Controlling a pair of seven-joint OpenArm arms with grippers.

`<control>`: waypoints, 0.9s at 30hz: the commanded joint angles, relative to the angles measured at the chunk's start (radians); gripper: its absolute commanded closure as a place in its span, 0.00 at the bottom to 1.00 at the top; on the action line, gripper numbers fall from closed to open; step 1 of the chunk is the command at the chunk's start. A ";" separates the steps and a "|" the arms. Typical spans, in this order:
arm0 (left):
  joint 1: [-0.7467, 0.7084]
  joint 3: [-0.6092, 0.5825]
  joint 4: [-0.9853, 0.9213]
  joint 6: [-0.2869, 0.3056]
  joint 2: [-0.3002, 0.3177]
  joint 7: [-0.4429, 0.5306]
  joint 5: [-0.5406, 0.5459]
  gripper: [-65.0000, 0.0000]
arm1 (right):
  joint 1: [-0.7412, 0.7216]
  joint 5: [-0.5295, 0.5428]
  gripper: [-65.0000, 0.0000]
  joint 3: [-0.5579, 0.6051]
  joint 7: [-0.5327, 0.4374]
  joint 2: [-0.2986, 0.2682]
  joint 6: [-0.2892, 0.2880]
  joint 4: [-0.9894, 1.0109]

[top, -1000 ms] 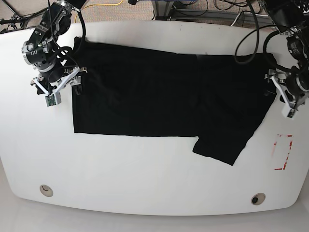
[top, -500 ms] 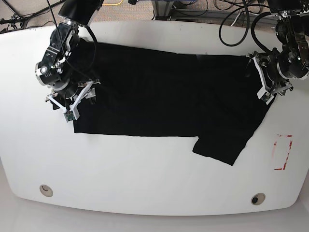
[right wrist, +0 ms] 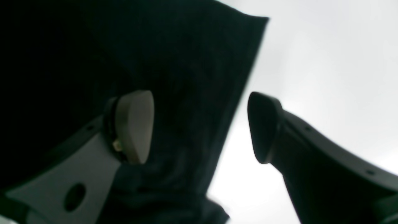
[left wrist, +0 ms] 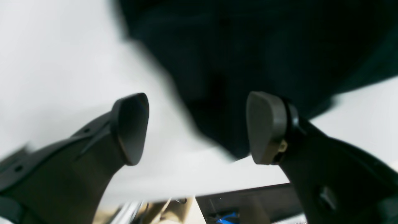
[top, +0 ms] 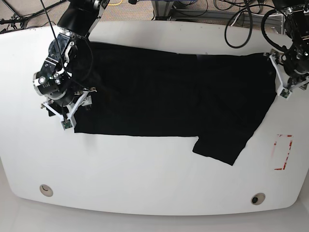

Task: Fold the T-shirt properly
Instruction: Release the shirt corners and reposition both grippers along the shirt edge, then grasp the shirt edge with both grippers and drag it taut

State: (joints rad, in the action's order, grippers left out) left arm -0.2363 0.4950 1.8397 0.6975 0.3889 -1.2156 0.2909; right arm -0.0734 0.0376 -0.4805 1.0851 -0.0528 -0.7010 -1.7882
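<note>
The black T-shirt [top: 159, 92] lies spread flat across the white table [top: 145, 169], one sleeve pointing toward the front right. No print shows on it. My right gripper [top: 71, 105] hovers at the shirt's left edge, near the lower left corner. In the right wrist view it [right wrist: 199, 126] is open, and the shirt's edge [right wrist: 192, 77] runs between its fingers. My left gripper [top: 280, 77] is at the shirt's right end. In the left wrist view it [left wrist: 199, 127] is open, with a blurred corner of the cloth [left wrist: 242, 56] between the pads.
A red-marked rectangle [top: 283, 152] sits on the table at the right. Two round holes [top: 46, 190] [top: 258, 198] lie near the front edge. Cables and frames run behind the table's back edge [top: 203, 14].
The right gripper has moved inward and down along the shirt's left edge. The left gripper swung in over the cloth, then back out to its right end. The shirt lies as before.
</note>
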 commanded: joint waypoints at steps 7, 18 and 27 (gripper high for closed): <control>0.005 0.136 0.013 0.001 -0.028 0.004 -0.003 0.29 | 0.139 -0.011 0.31 -0.057 0.013 0.041 0.003 -0.189; -0.062 0.081 0.021 0.001 -0.115 0.003 0.000 0.29 | 0.292 -0.002 0.32 -0.217 -0.001 0.110 0.003 -0.192; -0.064 0.003 0.013 0.001 -0.144 0.003 -0.026 0.38 | 0.380 -0.002 0.32 -0.217 -0.026 0.113 0.003 -0.193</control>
State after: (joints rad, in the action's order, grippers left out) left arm -0.3023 0.5030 1.8400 0.6975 0.2367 -1.2221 0.2802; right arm 0.2996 0.0284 -0.6945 1.0706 0.0685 -0.6994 -1.9591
